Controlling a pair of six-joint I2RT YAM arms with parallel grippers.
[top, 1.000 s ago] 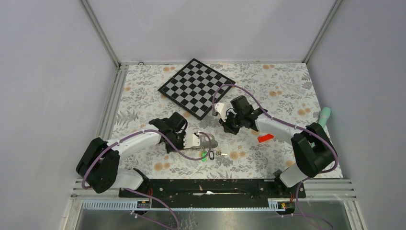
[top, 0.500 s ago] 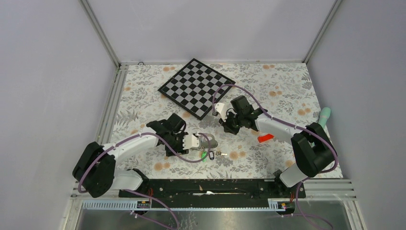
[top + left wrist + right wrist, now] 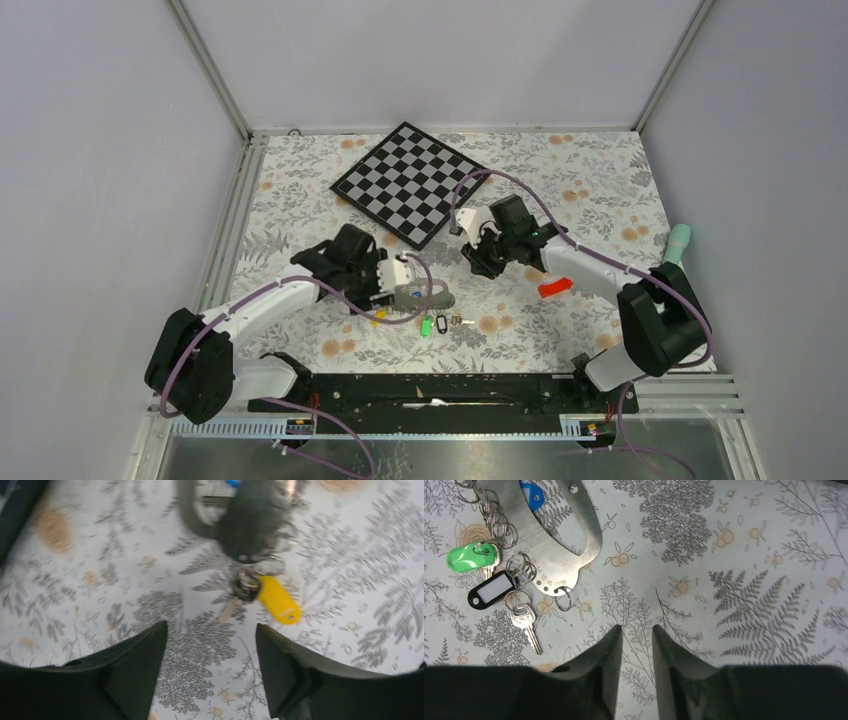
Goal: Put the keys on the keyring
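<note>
The grey metal keyring (image 3: pixel 428 296) lies flat on the floral cloth and also shows in the right wrist view (image 3: pixel 559 540). A yellow-tagged key (image 3: pixel 381 312) lies at its left end (image 3: pixel 280 601). A green-tagged key (image 3: pixel 466 557), a black tag with a white label (image 3: pixel 491 591) and a bare key (image 3: pixel 526 625) lie at its near edge on small rings. A blue tag (image 3: pixel 531 492) shows through its opening. My left gripper (image 3: pixel 211 630) is open and empty, above the cloth just left of the keyring. My right gripper (image 3: pixel 637 630) is empty with a narrow gap, to the keyring's right.
A black-and-white checkerboard (image 3: pixel 410 185) lies at the back centre. A small red object (image 3: pixel 554 288) lies right of my right gripper. A teal object (image 3: pixel 679 240) sits at the right edge. Metal rails run along the left and near table edges.
My left gripper has drawn back up from the keyring, and the yellow tag now shows beside it. My right gripper has opened slightly.
</note>
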